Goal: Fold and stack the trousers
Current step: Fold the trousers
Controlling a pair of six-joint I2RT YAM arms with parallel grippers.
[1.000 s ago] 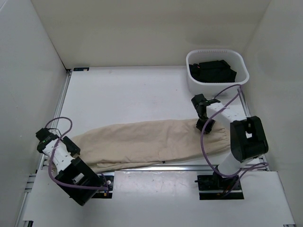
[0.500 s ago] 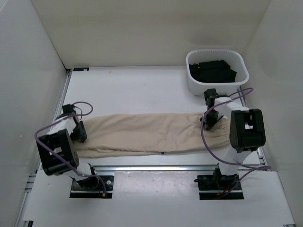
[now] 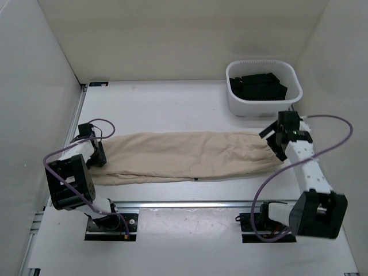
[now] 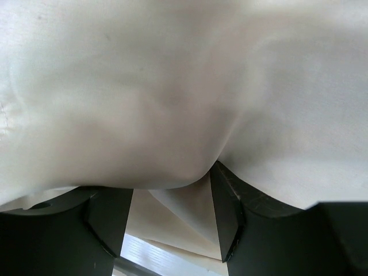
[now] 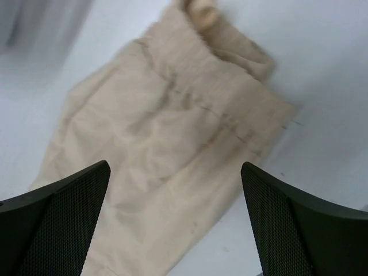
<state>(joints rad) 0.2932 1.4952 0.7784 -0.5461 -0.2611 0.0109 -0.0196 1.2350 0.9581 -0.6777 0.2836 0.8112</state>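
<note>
Lying flat, trousers (image 3: 184, 158), left gripper (image 3: 99, 156) part open at cuff (image 3: 110, 160), right gripper (image 3: 271, 142) apart over waistband (image 3: 265, 156)

cloth of the trousers (image 4: 172, 86) hides the tips of the left gripper (image 4: 170, 198). the dark speck (image 3: 195, 179) on their near edge is too small to read.

Plain beige trousers (image 3: 190, 156), white table (image 3: 161, 109), white basket (image 3: 253, 108) far right, black garments (image 3: 257, 86), purple cables (image 3: 344, 121), black-and-white arms (image 3: 307, 172)
</note>
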